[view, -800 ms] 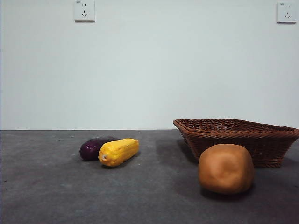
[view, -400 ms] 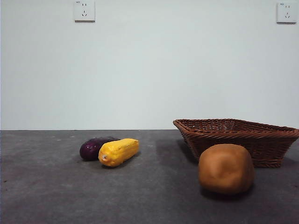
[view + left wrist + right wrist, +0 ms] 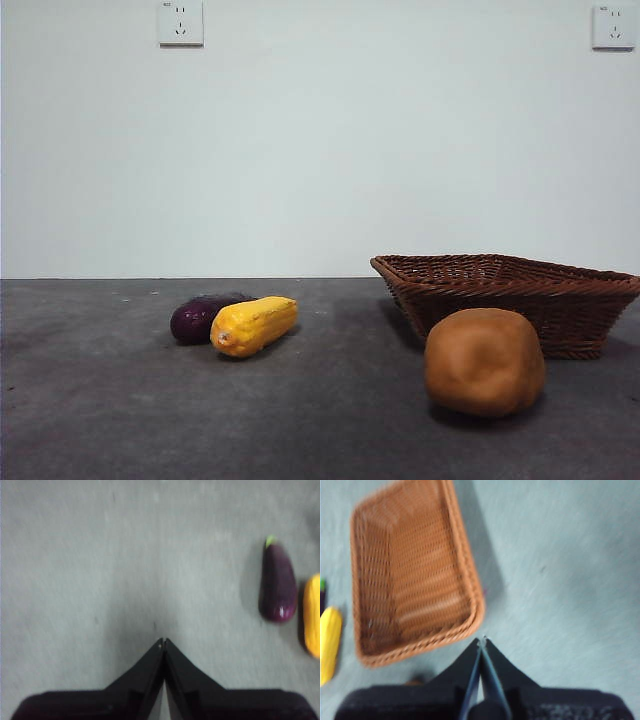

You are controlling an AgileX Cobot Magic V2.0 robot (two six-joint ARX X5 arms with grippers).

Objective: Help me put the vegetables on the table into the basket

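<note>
In the front view the yellow corn cob (image 3: pixel 254 325) lies on the dark grey table (image 3: pixel 120 400) at the left, touching the purple eggplant (image 3: pixel 198 317) behind it. The orange-brown potato lump (image 3: pixel 485 361) sits at the right, in front of the brown wicker basket (image 3: pixel 510 297), which looks empty. My left gripper (image 3: pixel 164 641) is shut and empty above bare table, with the eggplant (image 3: pixel 277 582) and corn cob (image 3: pixel 312 615) off to one side. My right gripper (image 3: pixel 482 640) is shut and empty, just outside the basket's rim (image 3: pixel 470 587); the corn cob (image 3: pixel 329 642) shows beyond the basket.
A pale wall stands behind the table with two sockets, one upper left (image 3: pixel 181 23) and one upper right (image 3: pixel 613 26). Neither arm shows in the front view.
</note>
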